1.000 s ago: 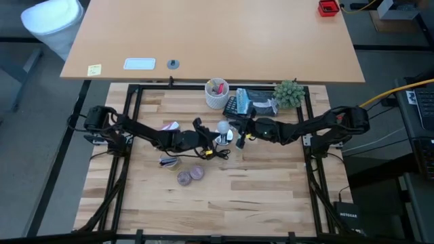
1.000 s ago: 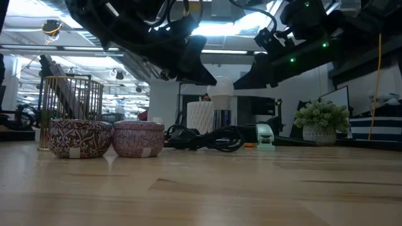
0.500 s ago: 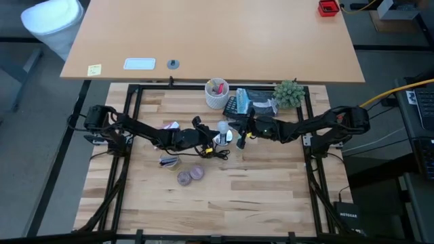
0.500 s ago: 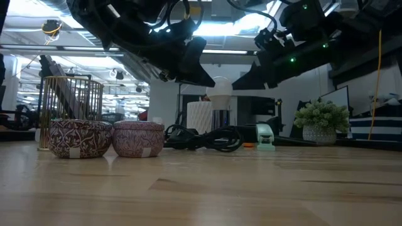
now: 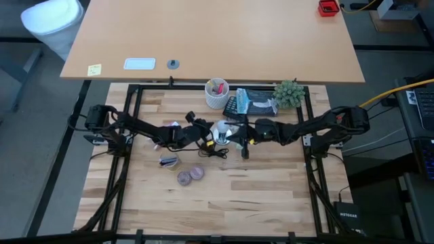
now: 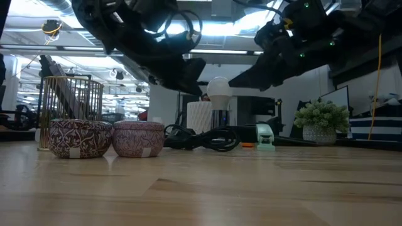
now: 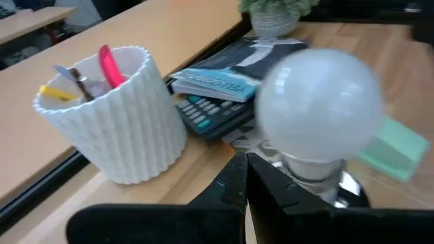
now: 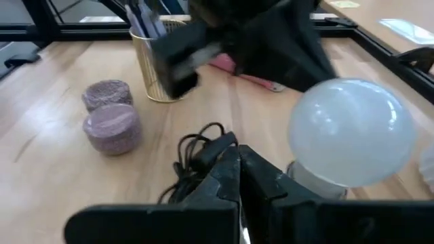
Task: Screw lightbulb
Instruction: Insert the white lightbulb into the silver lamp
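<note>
Left gripper [image 5: 205, 133]: fingers pressed together, empty, tips just beside the neck of the lightbulb [image 5: 220, 128], probably to steady it.
Right gripper [image 5: 239, 137]: fingers likewise closed on nothing, close on the opposite side; whether it touches cannot be told.
Lightbulb: white frosted globe, silvery base, upright mid-table between both grippers, apparently seated on a silvery round stand with a black cord [image 6: 204, 138] beside it.
Nearby: white pen cup [image 7: 112, 115], calculator [image 7: 203, 114], two purple tins [image 8: 108, 115].
</note>
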Controlling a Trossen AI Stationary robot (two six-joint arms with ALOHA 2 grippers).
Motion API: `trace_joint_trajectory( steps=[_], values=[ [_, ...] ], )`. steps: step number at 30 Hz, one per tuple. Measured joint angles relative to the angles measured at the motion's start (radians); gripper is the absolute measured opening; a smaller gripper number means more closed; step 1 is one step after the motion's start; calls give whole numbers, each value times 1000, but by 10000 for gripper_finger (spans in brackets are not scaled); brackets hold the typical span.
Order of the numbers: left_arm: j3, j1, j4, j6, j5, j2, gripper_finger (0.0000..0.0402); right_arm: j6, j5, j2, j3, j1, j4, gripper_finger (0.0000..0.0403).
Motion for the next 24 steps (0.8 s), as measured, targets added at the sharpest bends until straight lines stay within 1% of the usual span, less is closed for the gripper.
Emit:
trace_joint_trajectory(
  steps=[7,10,15,20,24],
  values=[
    [0,-2,-10,12,1,-1,0,6,16,0,0,-1,3,3],
    [0,-2,-9,45,1,-21,0,4,18,0,0,-1,48,3],
    [0,-2,-17,168,1,-90,0,3,36,-28,0,-2,135,3],
    [0,15,-45,313,2,-188,0,2,130,-97,0,-2,152,3],
    [0,44,-123,332,1,-271,0,2,169,-142,0,-2,154,3]
  ],
)
